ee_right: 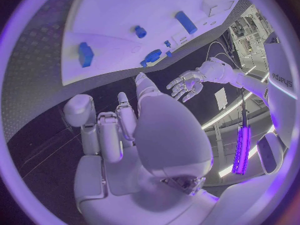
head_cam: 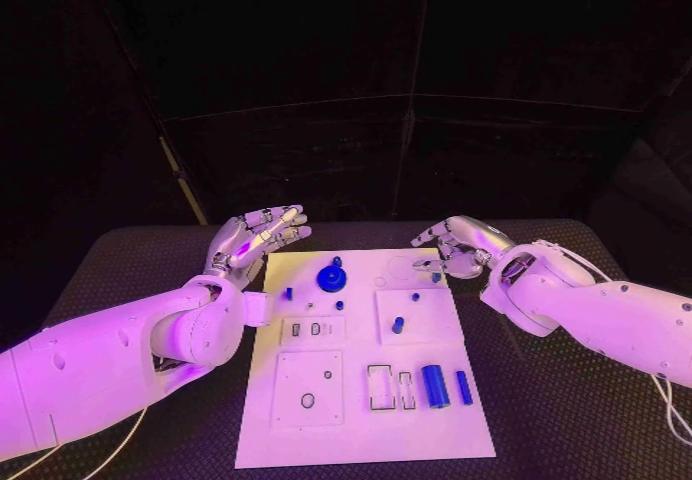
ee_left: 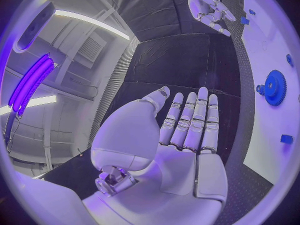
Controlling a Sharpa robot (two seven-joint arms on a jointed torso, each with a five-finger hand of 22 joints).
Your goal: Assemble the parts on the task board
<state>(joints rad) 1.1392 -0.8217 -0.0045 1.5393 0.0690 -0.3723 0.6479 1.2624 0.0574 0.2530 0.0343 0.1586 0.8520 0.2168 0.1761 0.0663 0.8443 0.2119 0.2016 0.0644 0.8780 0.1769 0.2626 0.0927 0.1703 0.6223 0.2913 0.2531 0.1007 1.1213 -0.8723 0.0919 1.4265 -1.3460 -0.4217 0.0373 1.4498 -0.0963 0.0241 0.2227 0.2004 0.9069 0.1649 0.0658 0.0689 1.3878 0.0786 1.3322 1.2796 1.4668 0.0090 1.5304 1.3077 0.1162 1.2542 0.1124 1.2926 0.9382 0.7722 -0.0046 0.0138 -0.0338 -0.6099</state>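
A: In the head view, what is being shown of the hands and the task board (head_cam: pixel 361 400)?

B: The board is being carried on the middle of the desk (head_cam: pixel 130 260). The left hand (head_cam: pixel 257 240) is being held flat, fingers apart and empty, above the desk just off the board's far left corner. The right hand (head_cam: pixel 459 250) is being held at the board's far right corner, fingers loosely curled, nothing seen in them. A blue gear (head_cam: pixel 332 275) is being shown near the board's far edge, between the two hands and somewhat nearer the left one. Two blue cylinders (head_cam: pixel 436 385) are being shown towards the near right of the board, their long axes running from near edge to far edge.

A: And in the left wrist view?

B: The left hand (ee_left: pixel 181 135) is being seen with palm bare and fingers straight. The gear (ee_left: pixel 274 87) is being seen on the board just beside its fingertips, so a short reach is being judged enough.

A: And in the right wrist view?

B: The right hand (ee_right: pixel 134 140) is being seen half curled round nothing. The board (ee_right: pixel 119 15) is being seen beyond its fingertips, with a blue block (ee_right: pixel 85 54) lying nearest.
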